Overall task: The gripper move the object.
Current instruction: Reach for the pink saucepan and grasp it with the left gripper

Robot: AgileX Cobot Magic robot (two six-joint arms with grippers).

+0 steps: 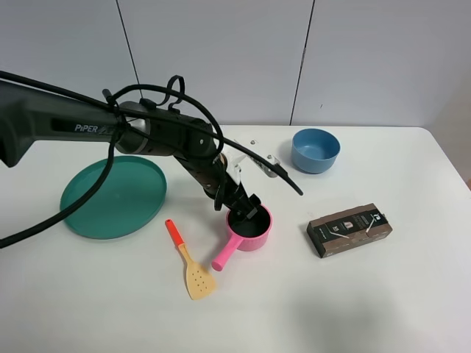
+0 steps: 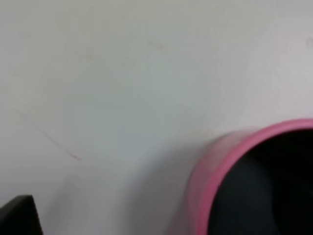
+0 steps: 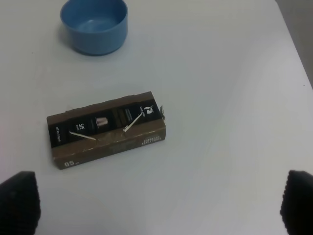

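The move has barely begun, by the look of it. The left gripper (image 1: 243,209) is down at the pan (image 1: 254,228), but the pan rests flat on the surface (image 1: 331,309), so the lift and carry are not yet done.

From the high view, the gripper's tip meets the pan's rim on the side nearest the arm. The bowl of the pan lies directly under and just beyond the tip, and its handle (image 1: 225,255) points away toward the front edge of the surface, beside the gripper rather than in it. The left wrist view shows the pink rim and dark inside very close, with one jaw outside the wall. The gripper is not yet clamped on the rim, only poised around it.

The right gripper (image 3: 159,205) is spread wide with nothing between its fingers. It hangs above a box (image 3: 106,128), with a bowl (image 3: 94,22) farther ahead of it.

What is left is to close on the rim, then raise and shift the pan.
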